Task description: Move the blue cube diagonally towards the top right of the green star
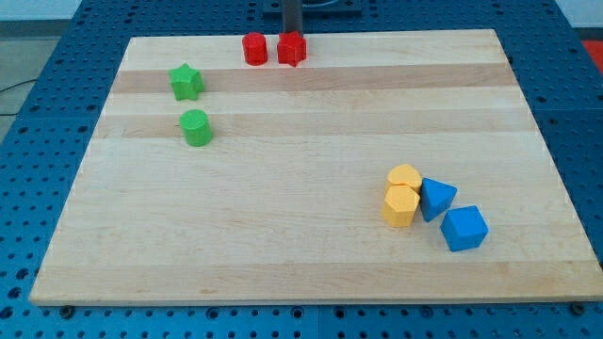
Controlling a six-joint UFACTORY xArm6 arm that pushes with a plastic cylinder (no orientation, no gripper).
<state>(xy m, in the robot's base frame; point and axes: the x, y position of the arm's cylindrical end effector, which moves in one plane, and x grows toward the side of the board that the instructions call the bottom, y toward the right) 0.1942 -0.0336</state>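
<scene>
Blue cube [464,228] at the bench's [311,235] lower right; green star [187,82] at upper left, well apart.

I see matte, faceted blocks on a pale wood-grain bench over blue perforated plate [57,38]. A blue wedge-like block [436,198] sits just beside the cube, touching two yellow blocks [404,177] [399,205]. A green cylinder [196,127] lies below the star. Two red blocks [255,49] [292,49] sit at the top edge. The tool is a plain rod with nothing to open or hold; my tip [292,36] is behind the right red block, contact unclear.

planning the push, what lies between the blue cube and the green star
The blue wedge-like block and the two yellow blocks, then bare board, between blue cube and green star in the camera view.
</scene>
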